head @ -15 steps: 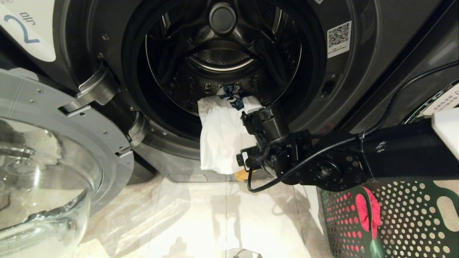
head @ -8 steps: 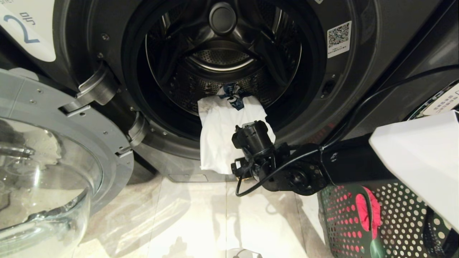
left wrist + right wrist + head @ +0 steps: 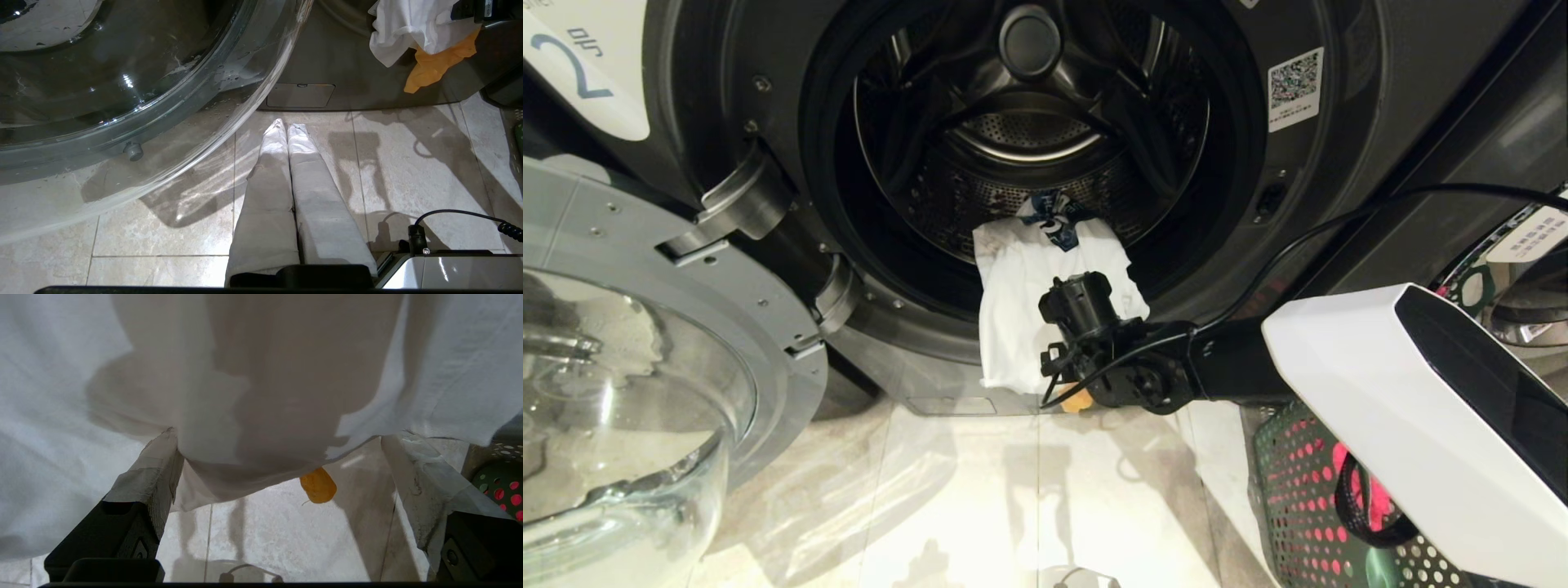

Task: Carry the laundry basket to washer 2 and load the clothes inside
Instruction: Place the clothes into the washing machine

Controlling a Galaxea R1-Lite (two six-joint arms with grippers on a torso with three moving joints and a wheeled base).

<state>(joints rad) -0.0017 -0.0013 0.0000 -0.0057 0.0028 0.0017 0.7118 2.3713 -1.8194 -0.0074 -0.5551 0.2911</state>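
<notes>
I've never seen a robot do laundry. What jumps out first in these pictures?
A white garment hangs half out of washer 2's open drum, with a yellow-orange piece dangling below it. The right end effector, fingers spread wide, sits right against that cloth. At the lower right, the green laundry basket shows pink fabric through its holes.

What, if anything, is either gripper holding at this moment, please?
Nothing. The right gripper is open around the white garment's hanging hem without clamping it; the left gripper is shut on nothing.
</notes>
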